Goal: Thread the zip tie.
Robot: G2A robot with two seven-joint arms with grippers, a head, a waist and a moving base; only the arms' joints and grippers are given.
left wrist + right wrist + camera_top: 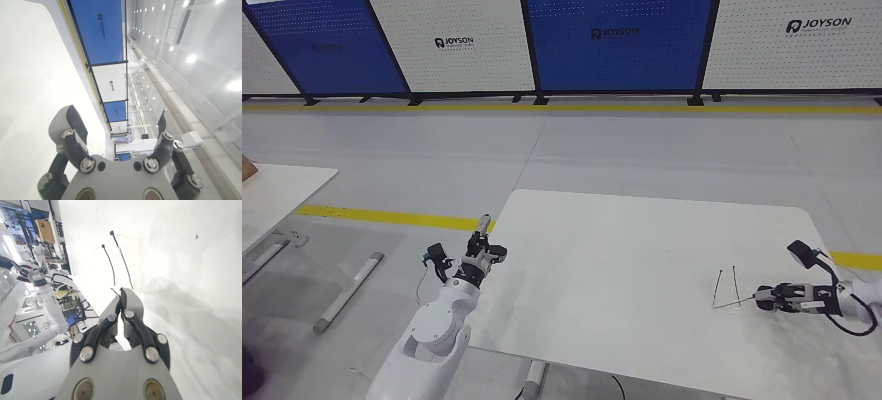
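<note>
Here, right tool [120,293] closed, pinching zip tie [732,302]

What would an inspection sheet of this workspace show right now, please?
Surface: white table, smooth and matte.
Job's things: longer zip tie and shorter zip tie, black, side by side near the table's right edge, both unthreaded.
Clutter: small dark speck on the table.
Grippers: left gripper open, holding nothing, at the table's left edge; right gripper shut at the ties' tail ends, with no grip on them confirmed.
Cables: black cable looped at the right wrist.
Surroundings: blue and white pegboard panels, yellow floor line, second table.
</note>
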